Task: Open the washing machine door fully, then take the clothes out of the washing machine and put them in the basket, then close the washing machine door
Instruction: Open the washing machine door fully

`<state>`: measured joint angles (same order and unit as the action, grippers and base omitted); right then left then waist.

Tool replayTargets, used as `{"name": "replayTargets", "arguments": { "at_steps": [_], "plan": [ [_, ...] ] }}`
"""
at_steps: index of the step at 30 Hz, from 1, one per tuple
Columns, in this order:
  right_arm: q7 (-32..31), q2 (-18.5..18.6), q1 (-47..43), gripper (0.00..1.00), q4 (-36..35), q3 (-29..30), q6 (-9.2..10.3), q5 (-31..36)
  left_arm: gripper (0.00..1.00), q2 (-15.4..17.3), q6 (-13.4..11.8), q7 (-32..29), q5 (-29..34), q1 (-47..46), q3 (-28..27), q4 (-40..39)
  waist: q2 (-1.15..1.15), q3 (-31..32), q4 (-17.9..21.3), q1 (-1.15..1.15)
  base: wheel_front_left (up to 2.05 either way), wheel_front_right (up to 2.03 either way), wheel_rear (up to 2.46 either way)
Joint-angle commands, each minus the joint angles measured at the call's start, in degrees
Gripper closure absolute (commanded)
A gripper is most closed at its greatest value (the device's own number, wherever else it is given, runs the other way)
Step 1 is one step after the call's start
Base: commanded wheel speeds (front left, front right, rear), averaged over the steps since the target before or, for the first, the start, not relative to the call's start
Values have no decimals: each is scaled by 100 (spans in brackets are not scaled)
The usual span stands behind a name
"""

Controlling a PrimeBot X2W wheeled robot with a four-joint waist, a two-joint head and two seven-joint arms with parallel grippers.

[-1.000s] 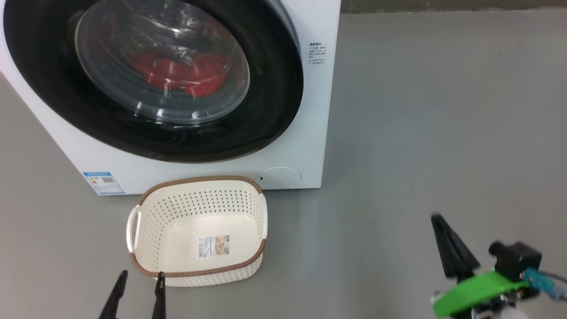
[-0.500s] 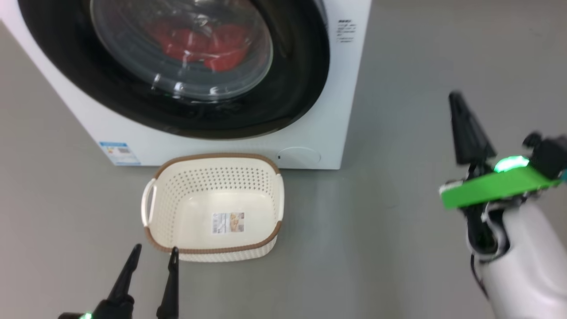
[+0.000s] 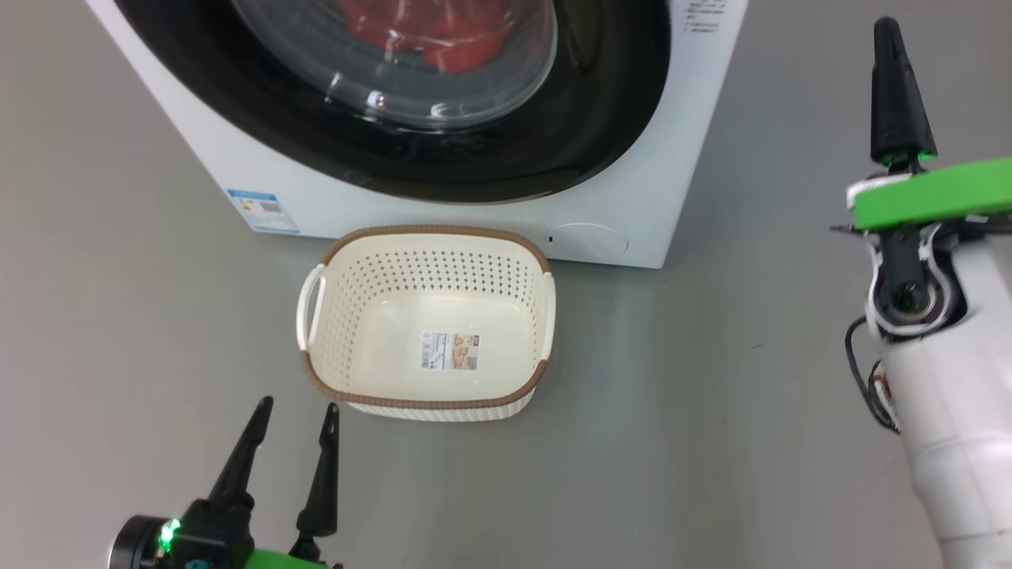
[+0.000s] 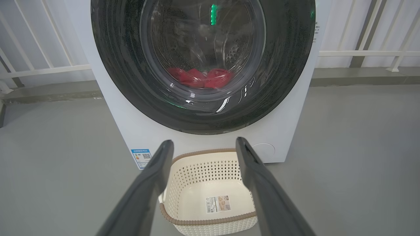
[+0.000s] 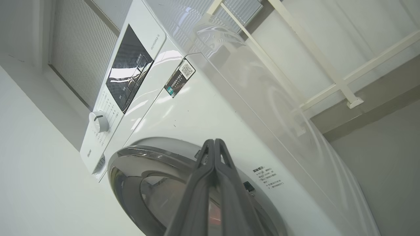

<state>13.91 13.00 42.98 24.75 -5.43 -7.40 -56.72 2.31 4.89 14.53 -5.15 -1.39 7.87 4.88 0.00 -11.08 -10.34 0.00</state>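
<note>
The washing machine stands at the top of the head view. Its black-rimmed washing machine door stands slightly ajar at its right edge. Red clothes show behind the glass, low in the drum. The cream basket sits on the floor just before the machine, with a paper label on its floor. My left gripper is open, just short of the basket's near left corner; the left wrist view looks between its fingers at the basket and door. My right gripper is shut on nothing, raised to the right of the machine, pointing at the door's right edge.
Grey floor spreads to the left and right of the machine. A white railing and wall run behind it. A blue label and a round flap sit low on the front. The control panel and dial are at the top.
The head camera has shifted, so machine and basket sit further right and higher. My right arm has lifted its shut gripper from the lower right up beside the machine. The left gripper stays open.
</note>
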Motion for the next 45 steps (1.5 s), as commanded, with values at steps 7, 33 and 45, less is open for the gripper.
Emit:
{"name": "replayTargets", "arguments": {
  "at_steps": [7,33,45],
  "plan": [
    [-1088,367,856,100,197,-515,-9,-1840,0,57,38,47,-131,-396,-63,-101,0,-296,-260,0,0,0,0],
    [-3221,975,2657,100,1736,-564,-9,-3298,0,57,146,47,-489,-880,333,56,0,-1066,-894,0,0,0,0],
    [-3931,956,3364,100,2522,-704,-9,-3367,0,57,187,47,-632,-1088,552,79,0,-1373,-1087,0,0,0,0]
  ]
}}
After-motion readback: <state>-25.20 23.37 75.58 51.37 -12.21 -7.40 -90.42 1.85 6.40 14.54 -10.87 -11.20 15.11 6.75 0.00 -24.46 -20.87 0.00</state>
